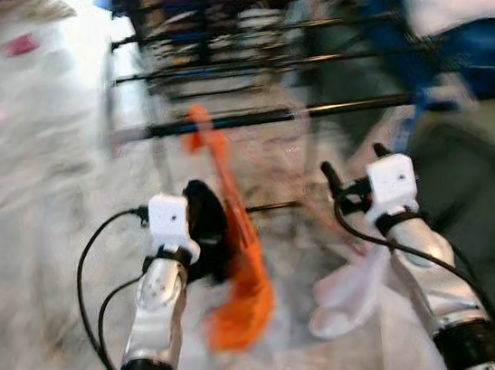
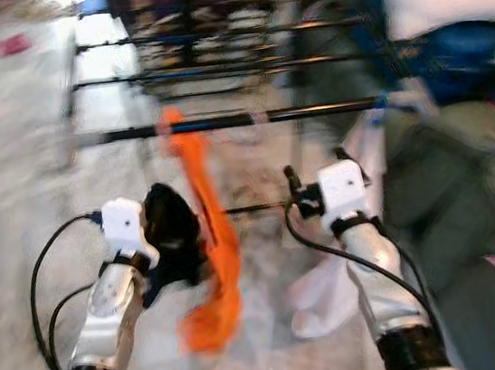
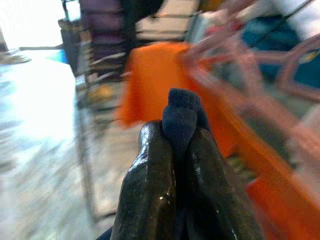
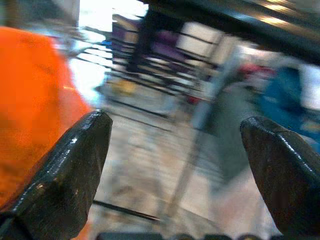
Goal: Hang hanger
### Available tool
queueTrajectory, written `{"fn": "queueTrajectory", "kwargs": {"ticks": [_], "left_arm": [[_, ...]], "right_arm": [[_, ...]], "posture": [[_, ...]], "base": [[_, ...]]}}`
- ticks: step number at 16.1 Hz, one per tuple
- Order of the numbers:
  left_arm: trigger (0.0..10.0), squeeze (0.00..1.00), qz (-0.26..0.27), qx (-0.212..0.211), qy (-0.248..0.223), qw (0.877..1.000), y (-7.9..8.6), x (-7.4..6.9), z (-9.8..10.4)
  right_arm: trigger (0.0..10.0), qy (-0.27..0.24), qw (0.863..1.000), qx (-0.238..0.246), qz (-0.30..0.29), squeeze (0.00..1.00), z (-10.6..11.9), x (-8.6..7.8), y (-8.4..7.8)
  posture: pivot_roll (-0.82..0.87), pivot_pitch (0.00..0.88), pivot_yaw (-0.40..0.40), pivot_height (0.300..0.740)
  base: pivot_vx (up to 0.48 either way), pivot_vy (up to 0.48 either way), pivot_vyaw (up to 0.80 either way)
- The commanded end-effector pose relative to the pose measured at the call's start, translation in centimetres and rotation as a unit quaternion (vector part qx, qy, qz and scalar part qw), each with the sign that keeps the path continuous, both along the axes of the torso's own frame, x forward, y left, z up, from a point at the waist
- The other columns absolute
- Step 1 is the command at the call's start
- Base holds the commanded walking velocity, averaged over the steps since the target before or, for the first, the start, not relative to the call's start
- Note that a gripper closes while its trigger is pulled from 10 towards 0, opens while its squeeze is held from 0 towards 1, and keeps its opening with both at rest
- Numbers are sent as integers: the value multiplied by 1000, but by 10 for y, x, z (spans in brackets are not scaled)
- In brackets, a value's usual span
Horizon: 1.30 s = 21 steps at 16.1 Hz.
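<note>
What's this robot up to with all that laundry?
It stands before a drying rack and the picture is blurred. Its left gripper is shut on a bit of dark blue cloth, close beside an orange garment that hangs from the rack's nearest black bar. The right gripper is open and holds nothing, raised below that bar. A pinkish hanger-like frame shows near the orange garment, too blurred to be sure of.

Drying rack [image 1: 266, 117] (blurred), cluttered sofa [image 1: 482, 163] right.
</note>
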<state>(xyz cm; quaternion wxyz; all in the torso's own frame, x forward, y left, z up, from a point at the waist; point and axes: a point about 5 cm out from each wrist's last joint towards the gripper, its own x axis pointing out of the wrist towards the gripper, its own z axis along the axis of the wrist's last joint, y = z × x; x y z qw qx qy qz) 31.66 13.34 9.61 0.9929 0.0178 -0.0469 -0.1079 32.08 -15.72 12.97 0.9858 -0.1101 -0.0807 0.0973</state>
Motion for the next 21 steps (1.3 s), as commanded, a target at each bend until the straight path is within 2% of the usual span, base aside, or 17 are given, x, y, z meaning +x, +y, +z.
{"fn": "queueTrajectory", "kwargs": {"ticks": [1, 3, 7, 10, 12, 15, 16, 17, 18, 21], "left_arm": [[10000, 0, 0, 1, -10, 1000, 0, 0, 4], [10000, 0, 2, 0, -11, 1000, 0, 0, 4], [10000, 0, 3, 2, -11, 1000, 2, 1, 5], [10000, 0, -13, 35, -23, 999, 8, 1, 8], [10000, 0, -15, 42, -21, 999, 16, 3, 11], [10000, 0, -14, 47, -21, 999, 20, 6, 13], [10000, 0, -14, 47, -21, 999, 20, 6, 13], [10000, 0, -15, 47, -20, 999, 20, 6, 13], [10000, 0, -16, 46, -20, 999, 20, 6, 13], [10000, 0, -29, 48, -10, 998, 17, 4, 9]], "right_arm": [[10000, 10, 1000, 1, 10, 0, 0, 0, -1], [10000, 2, 1000, -2, 15, 0, 7, 4, -2], [10000, 9, 1000, 0, 24, 0, 6, 6, 0], [10000, 72, 995, -23, 59, 0, -3, 21, 21], [10000, 99, 993, -1, 56, 0, -5, 30, 32], [10000, 109, 993, 16, 48, 0, 0, 42, 42], [6941, 114, 993, 18, 37, 0, 0, 44, 42], [667, 117, 993, 25, 24, 0, 2, 47, 40], [0, 116, 993, 27, 20, 0, 4, 49, 40], [0, 148, 988, 42, -7, 0, 1, 57, 39]], "posture": [[38, 176, -77, 740], [36, 179, -78, 740], [40, 182, -76, 740], [40, 193, -71, 740], [52, 201, -65, 740], [63, 199, -62, 740], [65, 197, -61, 740], [67, 196, -62, 740], [67, 196, -62, 740], [61, 191, -59, 740]], "base": [[0, 0, 0], [0, 0, 0], [0, 0, 0], [0, 0, 0], [0, 0, 0], [0, 0, 0], [0, 0, 0], [0, 0, 0], [0, 0, 0], [0, 0, 0]]}}
